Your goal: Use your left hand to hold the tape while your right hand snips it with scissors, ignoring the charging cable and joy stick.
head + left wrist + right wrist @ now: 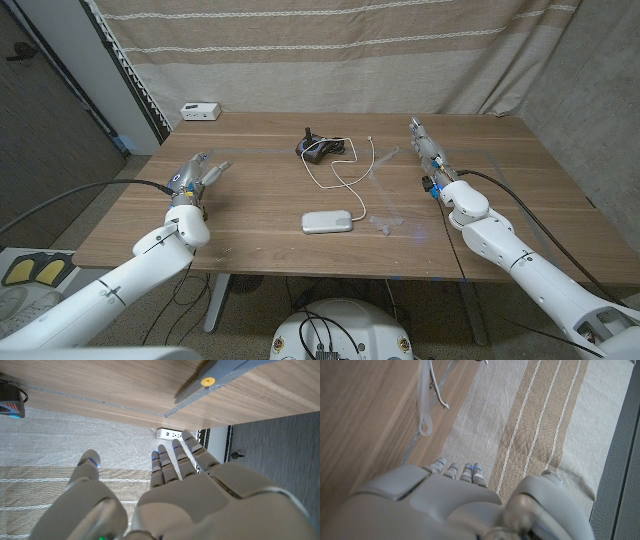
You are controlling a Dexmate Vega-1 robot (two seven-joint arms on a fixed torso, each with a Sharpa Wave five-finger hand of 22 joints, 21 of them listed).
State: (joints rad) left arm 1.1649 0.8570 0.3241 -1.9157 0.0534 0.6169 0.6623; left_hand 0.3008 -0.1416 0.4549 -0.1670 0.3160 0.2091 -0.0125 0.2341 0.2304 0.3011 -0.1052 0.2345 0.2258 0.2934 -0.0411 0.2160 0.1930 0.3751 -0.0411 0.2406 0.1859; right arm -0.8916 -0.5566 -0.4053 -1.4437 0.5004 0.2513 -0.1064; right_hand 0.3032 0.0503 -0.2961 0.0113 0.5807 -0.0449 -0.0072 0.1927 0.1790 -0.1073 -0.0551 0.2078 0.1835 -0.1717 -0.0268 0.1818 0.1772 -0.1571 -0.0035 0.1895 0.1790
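A strip of clear tape (384, 160) lies on the wooden table (250, 190), just left of my right hand (428, 152). In the right wrist view the tape (424, 402) ends in a small loop ahead of my right hand (455, 500). A second clear, glossy piece (385, 223) lies near the front edge; I cannot tell what it is. I cannot make out scissors. My right hand holds nothing, with its fingers stretched out. My left hand (195, 176) is at the table's left side, far from the tape, with its fingers (172, 462) straight, apart and empty.
A black joystick (320, 147) sits at the middle back, and a white charging cable (350, 172) runs from a white power bank (330, 221) near the front, its other end loose on the table. A white power strip (200, 110) is at the back left corner. A striped curtain (350, 50) hangs behind.
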